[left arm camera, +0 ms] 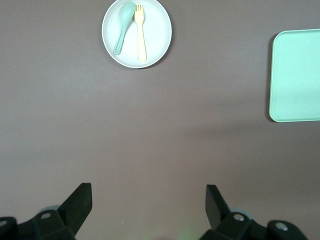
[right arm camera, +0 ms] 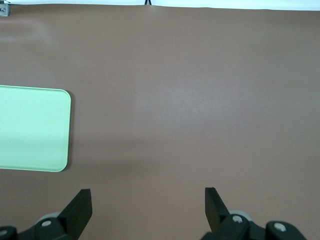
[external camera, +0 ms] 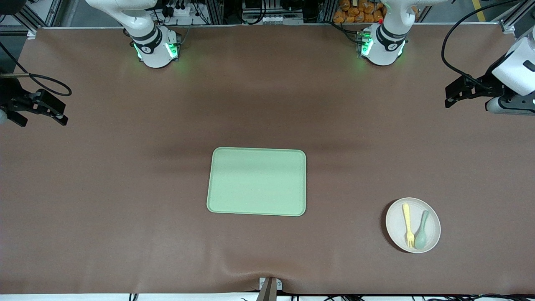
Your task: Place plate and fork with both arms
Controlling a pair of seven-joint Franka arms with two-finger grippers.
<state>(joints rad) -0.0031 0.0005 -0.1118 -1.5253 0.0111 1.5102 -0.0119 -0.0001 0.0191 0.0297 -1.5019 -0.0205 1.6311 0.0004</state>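
1 plate (external camera: 432, 219), 1 fork (external camera: 408, 225), 1 spoon (external camera: 421, 235), 1 tray (external camera: 257, 181), 2 arms.

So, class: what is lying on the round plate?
On the plate lie a yellow fork and a grey-green spoon, side by side. The plate surface under them is covered.

Brown table (external camera: 125, 188): tray (external camera: 256, 181), plate (external camera: 393, 217)

Tabletop (external camera: 125, 175) covered by brown matte sheet, slightly wrinkled at edge nearest front camera. Aluminium frame profiles (external camera: 37, 19) seen along edge by arm bases. Orange items (external camera: 359, 11) stacked past that edge. Black cable (external camera: 48, 81) looped over right arm's end. Lighting even, soft shadows.
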